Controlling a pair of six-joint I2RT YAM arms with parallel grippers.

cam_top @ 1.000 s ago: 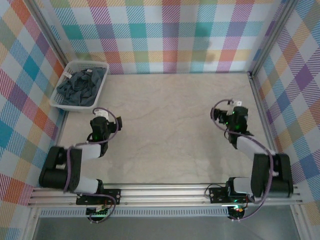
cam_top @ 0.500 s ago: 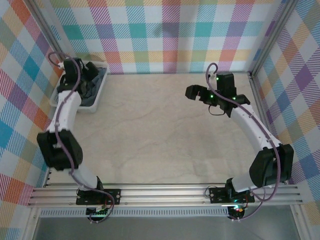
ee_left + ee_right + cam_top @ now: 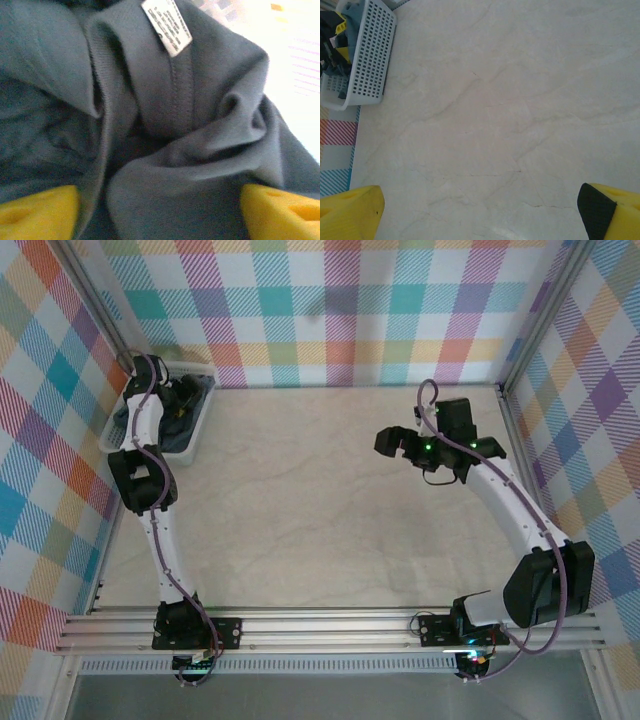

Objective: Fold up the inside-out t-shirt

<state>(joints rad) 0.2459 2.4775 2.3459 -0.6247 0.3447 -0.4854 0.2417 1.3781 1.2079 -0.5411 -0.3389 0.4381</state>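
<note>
We are at the very start of the job: the t-shirt point(image 3: 165, 125) lies bunched up in the basket point(image 3: 196, 436) at the far left corner of the table point(image 3: 320, 510), and none of it has been spread or folded yet. The left gripper point(image 3: 160, 210) is down inside the basket, right over the cloth. Its fingers are spread wide on either side of a rumpled ridge, with the white tag point(image 3: 166, 26) just beyond. Nothing is pinched between them, and we cannot tell whether the pads touch the fabric. The right gripper point(image 3: 480, 210) hangs over bare table on the right, well apart from the basket. Its fingers are also apart and hold nothing.

By our reckoning, everything is left to do. The shirt must be gripped and lifted out of the basket, then laid flat on the open table. After that come smoothing it, bringing in the sleeves and sides, and doubling the body over. We judge the first grab to be the step in hand, and the loose folds under the left fingers look easy enough to catch
</note>
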